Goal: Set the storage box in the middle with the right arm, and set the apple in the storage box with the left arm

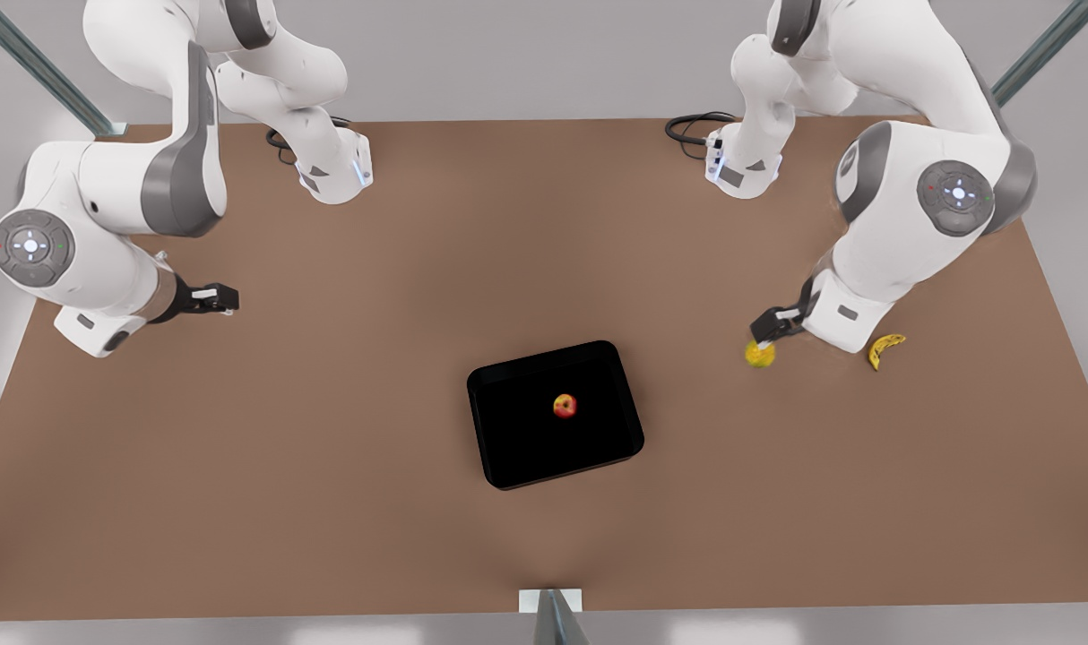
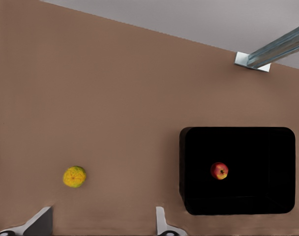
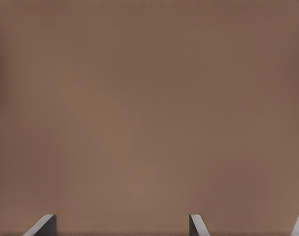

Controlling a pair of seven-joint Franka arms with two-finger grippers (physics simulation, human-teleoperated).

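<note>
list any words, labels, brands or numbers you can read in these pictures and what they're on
There is no readable text in any view.
The storage box is plain black, and the apple inside it bears no sticker.
The yellow-green fruit, the banana and the table carry no lettering.
The round joint caps on the arms show small light marks and coloured dots, but no letters or numbers.

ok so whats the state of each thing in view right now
storage box: upright mid-table, apple inside.
apple: loose on the box floor, ungripped.
yellow-green fruit: on the table, ungripped.
banana: lying on the table by the left arm.
left gripper: open, empty, by the yellow-green fruit.
right gripper: open, empty, over table at the front view's left.
</note>
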